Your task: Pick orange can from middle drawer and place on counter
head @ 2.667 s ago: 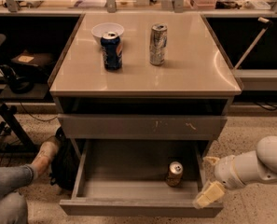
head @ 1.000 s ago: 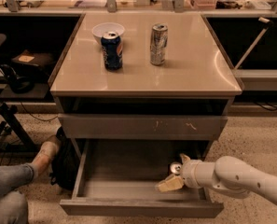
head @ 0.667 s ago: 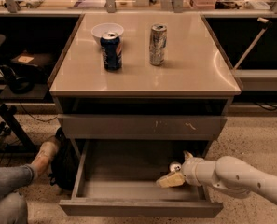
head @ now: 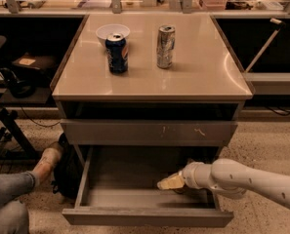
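The middle drawer point(head: 147, 217) is pulled out fully below the counter point(head: 198, 77). Its grey floor is seen bare along the left wall and the front edge, so open room is left there. The gripper point(head: 171, 182) is held low inside the drawer, towards the right rear corner, and is reached in over the right wall by the white arm point(head: 252, 182). The gripper is spread fully open. The orange can is not made out; the right rear part of the drawer floor is covered by the gripper and its wrist.

On the counter, a blue can point(head: 117, 53) is stood near the back left corner, just in front of a white bowl point(head: 113, 31). A silver can point(head: 165, 46) is stood beside it towards the middle of the back edge. The front half of the counter is left free.

A scratched drawer front point(head: 134, 132) is shut directly above the open drawer. A person's shoe point(head: 47, 161) and a dark bag point(head: 69, 172) are seen close to the left wall; the leg is cut off by the lower left corner.
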Motion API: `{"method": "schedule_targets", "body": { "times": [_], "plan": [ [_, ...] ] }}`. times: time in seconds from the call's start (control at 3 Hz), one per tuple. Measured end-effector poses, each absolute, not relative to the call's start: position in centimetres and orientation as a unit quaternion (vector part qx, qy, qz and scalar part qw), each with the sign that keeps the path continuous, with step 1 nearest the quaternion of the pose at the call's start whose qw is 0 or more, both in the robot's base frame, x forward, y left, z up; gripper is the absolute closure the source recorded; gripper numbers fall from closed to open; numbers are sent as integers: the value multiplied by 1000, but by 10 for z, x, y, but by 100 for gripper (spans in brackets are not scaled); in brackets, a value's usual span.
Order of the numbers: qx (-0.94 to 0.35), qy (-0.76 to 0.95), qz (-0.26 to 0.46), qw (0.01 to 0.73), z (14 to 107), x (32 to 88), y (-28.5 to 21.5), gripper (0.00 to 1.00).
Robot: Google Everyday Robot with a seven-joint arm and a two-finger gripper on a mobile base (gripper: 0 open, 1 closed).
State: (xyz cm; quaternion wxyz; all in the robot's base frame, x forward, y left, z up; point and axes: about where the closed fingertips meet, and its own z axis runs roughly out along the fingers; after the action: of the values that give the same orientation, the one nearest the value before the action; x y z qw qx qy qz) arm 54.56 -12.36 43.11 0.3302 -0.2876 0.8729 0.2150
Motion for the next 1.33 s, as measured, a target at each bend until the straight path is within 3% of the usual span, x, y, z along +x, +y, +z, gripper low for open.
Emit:
{"method": "schedule_targets", "body": {
  "times": [1.33],
  "plan": [
    [-263, 870, 195, 367, 464, 578, -167, 0]
  ]
}}
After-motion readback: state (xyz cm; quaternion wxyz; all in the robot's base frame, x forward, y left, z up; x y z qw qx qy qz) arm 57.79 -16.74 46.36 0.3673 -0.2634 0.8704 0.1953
